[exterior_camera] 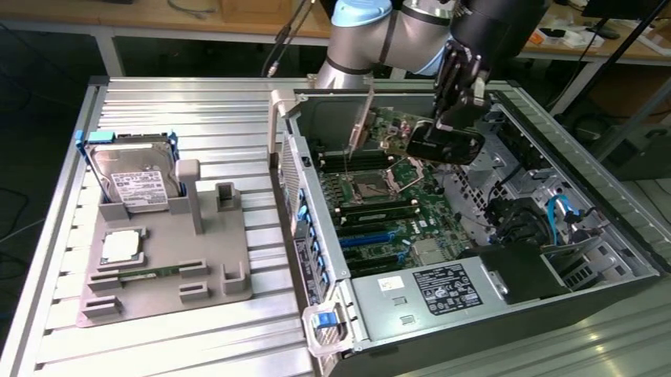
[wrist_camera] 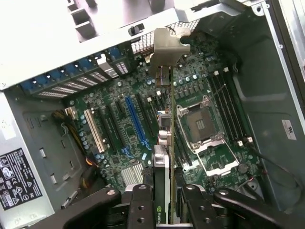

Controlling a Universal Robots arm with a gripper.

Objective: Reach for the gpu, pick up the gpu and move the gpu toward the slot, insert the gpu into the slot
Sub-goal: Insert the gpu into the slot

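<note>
My gripper (exterior_camera: 457, 118) hangs inside the open computer case (exterior_camera: 314, 236), shut on the gpu (exterior_camera: 363, 123). The wrist view shows the gpu (wrist_camera: 164, 143) edge-on, pinched between my fingers (wrist_camera: 143, 202), with its silver end bracket (wrist_camera: 167, 44) pointing toward the case's rear wall. The card floats above the motherboard, clear of it, between the expansion slots and the CPU socket (wrist_camera: 200, 126). The long blue slot (wrist_camera: 136, 121) lies a little to one side of the card's edge; blue slots (exterior_camera: 367, 236) also show in the exterior view, nearer the camera than the card.
On the exterior view's left, a grey fixture (exterior_camera: 210, 275) carries a silver hard drive (exterior_camera: 131, 177), a square chip (exterior_camera: 122, 246) and a green memory stick (exterior_camera: 147, 273). The case walls, the power supply (exterior_camera: 441, 287) and cables (exterior_camera: 555, 216) hem in the motherboard.
</note>
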